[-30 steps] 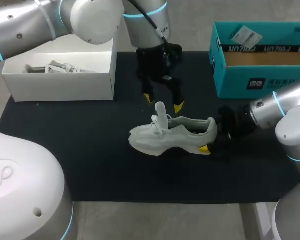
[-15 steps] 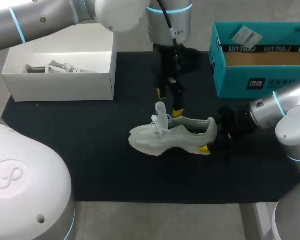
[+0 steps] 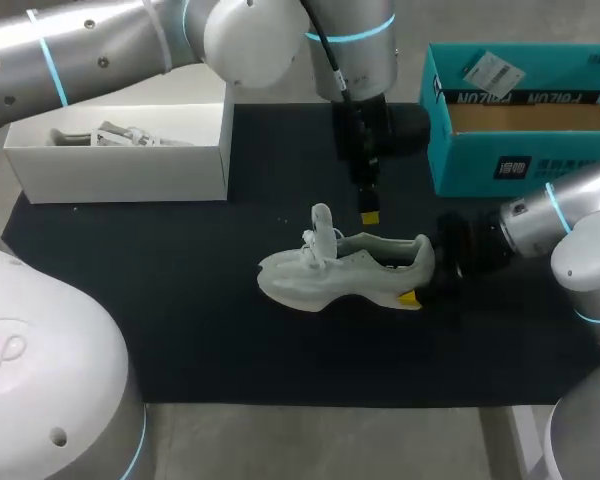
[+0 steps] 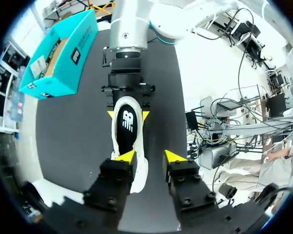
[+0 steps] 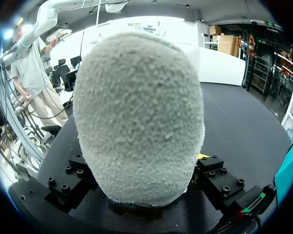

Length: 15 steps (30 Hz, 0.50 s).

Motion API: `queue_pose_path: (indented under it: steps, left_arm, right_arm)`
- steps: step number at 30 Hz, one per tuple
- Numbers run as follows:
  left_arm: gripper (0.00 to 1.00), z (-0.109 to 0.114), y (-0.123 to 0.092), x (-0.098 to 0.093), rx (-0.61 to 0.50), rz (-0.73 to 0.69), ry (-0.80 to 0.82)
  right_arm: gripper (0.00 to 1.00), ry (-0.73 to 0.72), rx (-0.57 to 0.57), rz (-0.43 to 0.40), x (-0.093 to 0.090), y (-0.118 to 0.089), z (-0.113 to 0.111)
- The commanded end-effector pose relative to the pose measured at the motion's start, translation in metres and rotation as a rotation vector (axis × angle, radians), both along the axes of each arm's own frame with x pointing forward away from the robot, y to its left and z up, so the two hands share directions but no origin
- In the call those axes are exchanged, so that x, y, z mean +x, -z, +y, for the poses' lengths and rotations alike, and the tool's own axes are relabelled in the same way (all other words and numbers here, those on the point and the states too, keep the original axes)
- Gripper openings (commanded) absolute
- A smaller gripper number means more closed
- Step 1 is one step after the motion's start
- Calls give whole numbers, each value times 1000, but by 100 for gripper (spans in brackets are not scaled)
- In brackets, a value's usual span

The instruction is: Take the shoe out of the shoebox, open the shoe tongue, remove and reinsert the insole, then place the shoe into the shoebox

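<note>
White sneaker [image 3: 345, 268] sits outside the teal shoebox [image 3: 480, 165], heel clamped in my right claw [image 4: 128, 115]; left claw [image 4: 150, 157] hovers open; insole [image 4: 128, 124] not yet removed.

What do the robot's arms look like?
Both the left arm and right arm are shiny silver tubes with glowing blue rings at rounded white joints. A black cable runs down the left one. Their black blocky fingers end in bright yellow tips.

The surface [image 3: 180, 300] is lit evenly from above; a faint shadow is cast beneath the shoe [image 3: 320, 278].
</note>
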<state>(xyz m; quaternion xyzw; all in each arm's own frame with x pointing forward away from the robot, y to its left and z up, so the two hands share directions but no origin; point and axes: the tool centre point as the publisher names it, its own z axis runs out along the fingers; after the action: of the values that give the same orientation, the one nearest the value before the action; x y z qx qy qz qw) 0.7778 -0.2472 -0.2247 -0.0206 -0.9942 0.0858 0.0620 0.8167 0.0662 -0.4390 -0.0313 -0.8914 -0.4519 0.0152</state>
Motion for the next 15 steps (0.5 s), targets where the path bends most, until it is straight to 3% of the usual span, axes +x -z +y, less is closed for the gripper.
queue_pose_path:
  steps: [1,3,7,15]
  left_arm:
    - [0,3,-7,-17,65,-97,44]
    - [0,3,-8,-17,99,-149,44]
    - [0,1,-6,-15,66,-165,51]
    - [0,0,-5,-17,2,-104,34]
  right_arm:
    - [0,1,-2,-1,1,8,0]
    - [0,1,-2,-1,1,8,0]
    - [0,1,-2,-1,1,8,0]
    - [0,1,-2,-1,1,8,0]
